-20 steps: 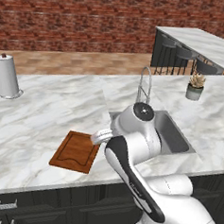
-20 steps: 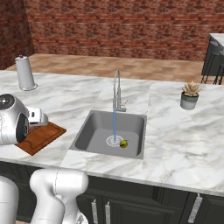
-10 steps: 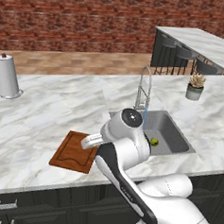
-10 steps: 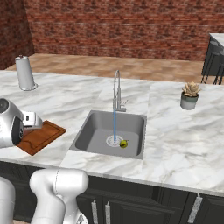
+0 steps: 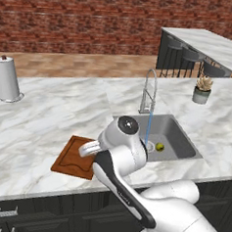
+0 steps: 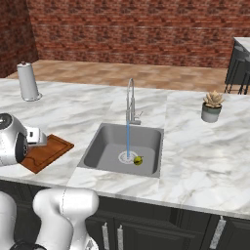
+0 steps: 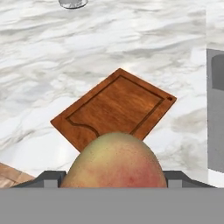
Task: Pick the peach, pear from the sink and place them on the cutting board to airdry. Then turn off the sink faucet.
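Note:
The yellow-and-red peach sits between my fingertips, and my gripper is shut on it. It hangs above the reddish-brown cutting board, which lies flat on the marble counter. In the base views my hand is over the near right side of the cutting board, left of the sink. The yellow-green pear lies in the basin beside the drain. Water streams from the chrome sink faucet into the sink.
A white paper-towel roll stands at the counter's far left. A potted plant stands right of the sink. Marble counter surrounds the board, with the counter's front edge just below it.
My arm has shifted slightly left over the cutting board, with the peach in the gripper. The pear now shows in the left base view.

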Robot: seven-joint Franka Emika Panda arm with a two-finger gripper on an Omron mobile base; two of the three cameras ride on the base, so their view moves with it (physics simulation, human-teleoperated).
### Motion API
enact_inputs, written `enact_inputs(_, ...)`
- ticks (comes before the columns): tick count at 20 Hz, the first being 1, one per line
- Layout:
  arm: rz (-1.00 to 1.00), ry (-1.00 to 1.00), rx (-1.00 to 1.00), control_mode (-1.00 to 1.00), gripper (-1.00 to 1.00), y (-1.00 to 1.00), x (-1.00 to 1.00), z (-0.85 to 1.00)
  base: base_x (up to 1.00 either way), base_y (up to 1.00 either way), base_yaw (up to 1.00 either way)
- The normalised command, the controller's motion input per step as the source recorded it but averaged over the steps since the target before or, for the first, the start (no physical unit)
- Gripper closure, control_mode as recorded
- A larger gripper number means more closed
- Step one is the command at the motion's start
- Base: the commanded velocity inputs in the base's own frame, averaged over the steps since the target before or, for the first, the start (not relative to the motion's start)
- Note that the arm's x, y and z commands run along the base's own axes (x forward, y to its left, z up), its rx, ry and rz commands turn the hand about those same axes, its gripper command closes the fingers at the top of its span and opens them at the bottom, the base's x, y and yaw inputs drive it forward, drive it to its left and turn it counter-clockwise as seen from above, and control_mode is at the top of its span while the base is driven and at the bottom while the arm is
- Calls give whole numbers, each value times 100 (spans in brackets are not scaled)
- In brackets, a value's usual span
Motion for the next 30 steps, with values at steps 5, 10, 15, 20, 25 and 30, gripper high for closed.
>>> enact_inputs(5,0,5,0,-100,100,16,18,-24,0,0,0)
enact_inputs(10,0,6,0,-100,100,12,18,-21,0,0,0)
enact_inputs(15,0,6,0,-100,100,10,16,-21,0,0,0)
enact_inputs(20,0,3,0,-100,100,8,16,-15,0,0,0)
enact_inputs(25,0,1,0,-100,100,8,18,-12,0,0,0)
enact_inputs(30,0,1,0,-100,100,9,20,-14,0,0,0)
